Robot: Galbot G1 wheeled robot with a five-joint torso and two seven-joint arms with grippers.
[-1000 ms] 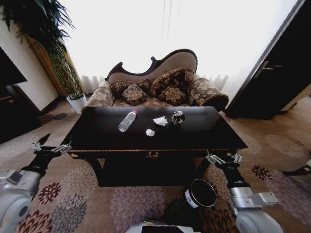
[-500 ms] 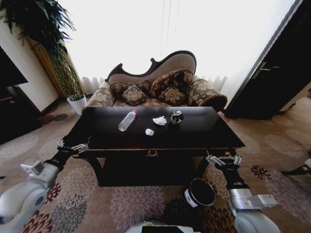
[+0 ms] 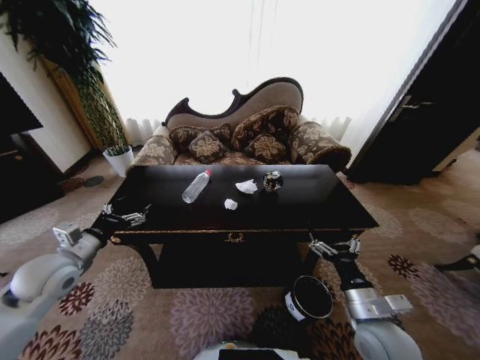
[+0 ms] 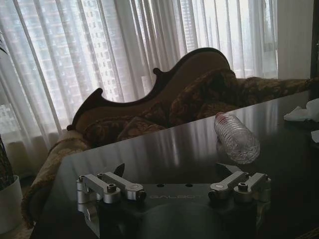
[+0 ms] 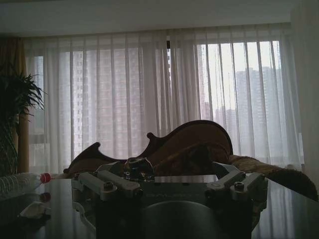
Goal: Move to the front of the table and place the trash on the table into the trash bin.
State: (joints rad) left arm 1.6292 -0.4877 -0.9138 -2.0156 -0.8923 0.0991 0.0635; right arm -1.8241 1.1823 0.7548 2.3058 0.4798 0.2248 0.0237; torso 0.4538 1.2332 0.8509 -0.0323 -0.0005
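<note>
Curtained window and sofa behind black desk. Trash mid-desk, well back from front rail: bottle, two paper wads, dark round object. Trash bin on carpet below front right corner. Left gripper at front-left edge, fingers spread, open desk ahead to bottle. Right gripper above table height by front right corner, fingers spread.

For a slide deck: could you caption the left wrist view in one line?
Open left gripper at the black table's edge, facing the clear plastic bottle lying before a sofa.
</note>
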